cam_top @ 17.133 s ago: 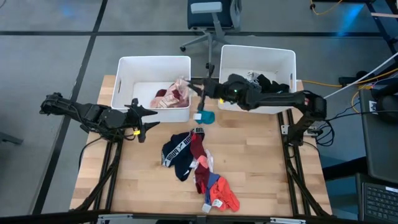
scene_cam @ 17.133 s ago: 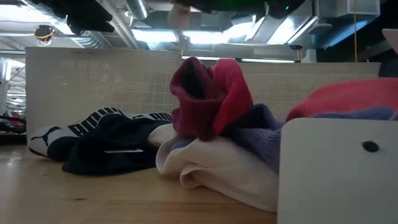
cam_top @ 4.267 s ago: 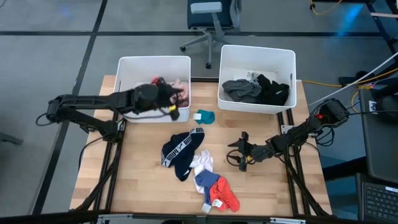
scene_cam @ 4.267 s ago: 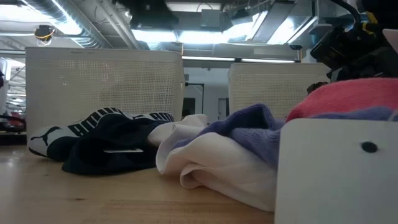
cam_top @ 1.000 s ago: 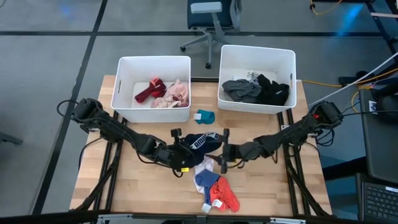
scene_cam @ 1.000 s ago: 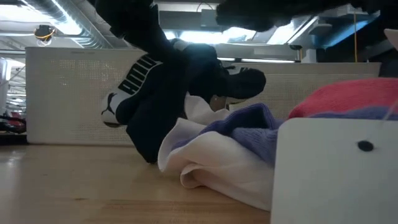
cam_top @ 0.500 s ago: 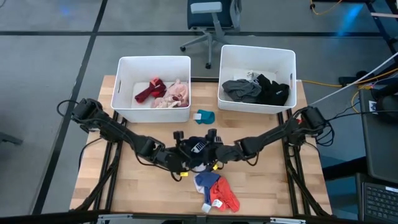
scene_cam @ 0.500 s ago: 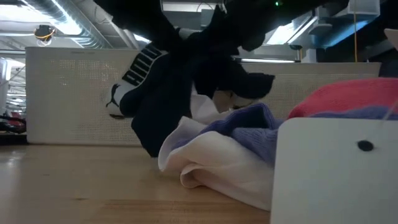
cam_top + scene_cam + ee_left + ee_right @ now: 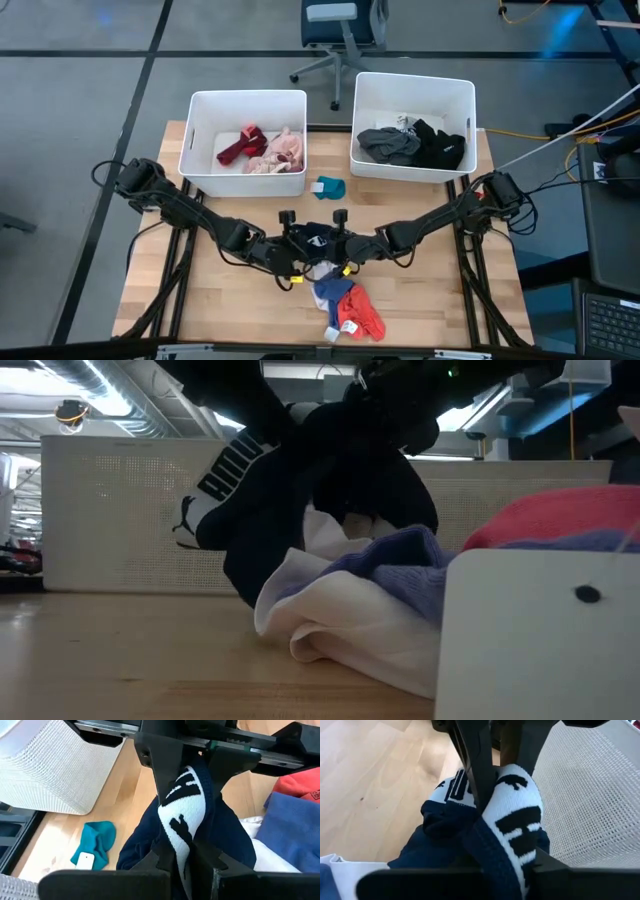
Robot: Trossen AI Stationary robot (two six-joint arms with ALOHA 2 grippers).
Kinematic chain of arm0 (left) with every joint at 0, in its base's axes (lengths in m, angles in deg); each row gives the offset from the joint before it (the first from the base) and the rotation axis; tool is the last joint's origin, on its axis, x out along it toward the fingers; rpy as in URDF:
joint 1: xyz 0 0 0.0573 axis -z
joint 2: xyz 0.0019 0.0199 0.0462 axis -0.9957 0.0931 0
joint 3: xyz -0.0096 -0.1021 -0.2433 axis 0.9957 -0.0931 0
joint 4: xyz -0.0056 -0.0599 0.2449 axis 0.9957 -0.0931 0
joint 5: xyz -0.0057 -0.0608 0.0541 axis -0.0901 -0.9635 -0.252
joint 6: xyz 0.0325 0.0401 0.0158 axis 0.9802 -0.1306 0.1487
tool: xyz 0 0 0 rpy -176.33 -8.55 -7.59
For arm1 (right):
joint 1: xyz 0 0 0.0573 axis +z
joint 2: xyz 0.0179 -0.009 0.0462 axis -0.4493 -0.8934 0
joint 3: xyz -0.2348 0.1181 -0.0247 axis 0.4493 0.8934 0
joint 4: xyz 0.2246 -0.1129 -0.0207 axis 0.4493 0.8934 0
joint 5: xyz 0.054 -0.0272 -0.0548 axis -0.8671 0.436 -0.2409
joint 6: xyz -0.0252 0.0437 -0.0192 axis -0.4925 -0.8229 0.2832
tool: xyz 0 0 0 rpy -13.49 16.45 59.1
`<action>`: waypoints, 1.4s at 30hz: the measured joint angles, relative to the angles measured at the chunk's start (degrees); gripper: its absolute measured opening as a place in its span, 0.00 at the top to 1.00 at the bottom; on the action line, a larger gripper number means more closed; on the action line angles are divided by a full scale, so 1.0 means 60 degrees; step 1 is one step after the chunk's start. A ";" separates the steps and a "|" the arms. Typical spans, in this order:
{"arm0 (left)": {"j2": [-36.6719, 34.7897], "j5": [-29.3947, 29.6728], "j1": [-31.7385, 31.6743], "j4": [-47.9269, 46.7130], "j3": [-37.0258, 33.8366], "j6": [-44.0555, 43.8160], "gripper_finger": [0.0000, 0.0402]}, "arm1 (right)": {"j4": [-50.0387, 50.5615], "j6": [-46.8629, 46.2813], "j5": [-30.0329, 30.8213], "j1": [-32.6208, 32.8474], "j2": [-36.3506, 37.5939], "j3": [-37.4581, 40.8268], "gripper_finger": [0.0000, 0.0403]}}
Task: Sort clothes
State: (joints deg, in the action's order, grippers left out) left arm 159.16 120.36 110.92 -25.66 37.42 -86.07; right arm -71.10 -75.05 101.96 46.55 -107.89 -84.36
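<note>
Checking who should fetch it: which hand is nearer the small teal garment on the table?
Roughly equal. The left hand and right hand, both gripping the dark banded garment, flank the spot below the teal garment.

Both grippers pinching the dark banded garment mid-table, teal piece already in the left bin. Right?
Not quite: the teal piece lies on the table, outside the left bin, as the high view shows. The left gripper and right gripper do pinch the dark banded garment.
</note>
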 joint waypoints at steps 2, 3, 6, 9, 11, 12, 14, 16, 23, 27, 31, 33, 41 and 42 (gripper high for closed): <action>0.0000 0.0001 0.0000 0.0002 0.0000 0.0007 0.92 | 0.0006 0.0017 0.0034 0.0000 0.0000 0.0000 0.93; 0.0000 0.0000 -0.0013 0.0008 0.0000 -0.0003 0.90 | 0.0006 0.0017 0.0056 0.0000 0.0000 0.0000 0.92; 0.0000 -0.0018 -0.0032 0.0049 0.0000 -0.0009 0.82 | 0.0029 0.0017 0.0105 0.0000 0.0000 0.0000 0.85; -0.0056 -0.0054 -0.0070 0.0035 0.0004 0.0003 0.71 | 0.0051 0.0020 0.0115 -0.0002 0.0036 0.0000 0.85; -0.0207 -0.0062 -0.0027 -0.0043 0.0004 -0.0014 0.65 | 0.0063 0.0079 0.0187 -0.0004 0.0108 0.0000 0.88; -0.0333 -0.0061 0.0010 -0.0103 0.0004 -0.0014 0.63 | 0.0179 0.0172 0.0284 -0.0003 0.0200 0.0005 0.89; -0.0625 -0.0044 0.0123 -0.0309 0.0011 -0.0046 0.59 | 0.0170 0.0260 0.0493 0.0000 0.0395 0.0004 0.91; -0.1025 -0.0044 0.0270 -0.0718 0.0015 -0.0232 0.57 | 0.0476 0.0258 0.0523 0.0000 0.0683 0.0006 0.91; -0.2019 0.0256 0.0705 -0.2669 0.0018 -0.1751 0.55 | 0.1349 0.0268 0.0878 -0.0002 0.2005 0.0007 0.89; -0.1997 0.0828 0.0913 -0.3281 -0.0086 -0.2472 0.55 | 0.2042 0.0520 0.1761 -0.0088 0.3106 0.0007 0.90; -0.1974 0.0860 0.0954 -0.3132 -0.0510 -0.2852 0.55 | 0.2537 0.0739 0.2528 -0.0495 0.4237 0.0007 0.89; -0.1974 0.0903 0.0951 -0.2843 -0.0760 -0.2993 0.55 | 0.2745 0.0839 0.2662 -0.0848 0.4768 0.0007 0.88; -0.1963 0.0938 0.1071 -0.1285 -0.1752 -0.3153 0.55 | 0.2738 0.1477 0.2819 -0.3248 0.6108 0.0004 0.89; -0.1963 0.1005 0.1082 -0.1029 -0.1878 -0.2970 0.55 | 0.2754 0.1481 0.2804 -0.3573 0.6177 0.0006 0.88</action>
State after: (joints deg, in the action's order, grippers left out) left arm 147.38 126.39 117.41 -31.83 26.16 -103.89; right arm -54.57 -66.16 118.79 25.12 -70.83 -84.32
